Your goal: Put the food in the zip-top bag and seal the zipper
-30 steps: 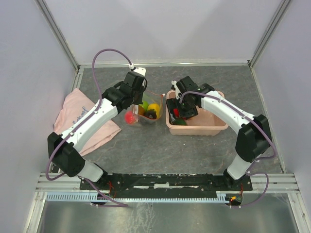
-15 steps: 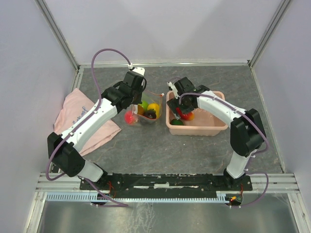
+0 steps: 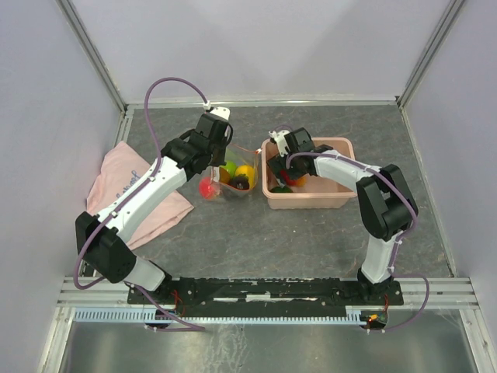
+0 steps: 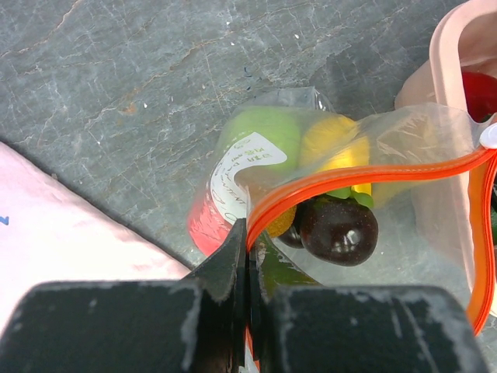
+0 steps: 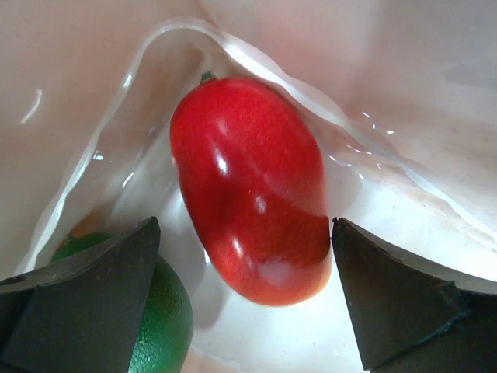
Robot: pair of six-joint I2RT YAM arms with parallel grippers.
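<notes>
The clear zip-top bag (image 3: 233, 177) lies between the arms with its mouth open; yellow, green, red and dark purple toy food show inside it (image 4: 338, 225). My left gripper (image 4: 250, 249) is shut on the red-orange zipper strip (image 4: 373, 174) at the bag's near corner. My right gripper (image 5: 245, 249) is open inside the pink bin (image 3: 342, 200), with its jaws either side of a glossy red toy fruit (image 5: 252, 221). A green toy fruit (image 5: 159, 322) lies by the left finger. In the top view the right gripper (image 3: 286, 167) is at the bin's left end.
A pink cloth (image 3: 124, 190) lies on the table at the left, under the left arm. The pink bin stands right of the bag, its rim (image 4: 450, 70) close to the bag's mouth. Grey enclosure walls surround the table.
My right gripper has moved down into the bin's left end, now straddling the red fruit. The bin has shifted slightly. My left gripper has kept its hold on the zipper.
</notes>
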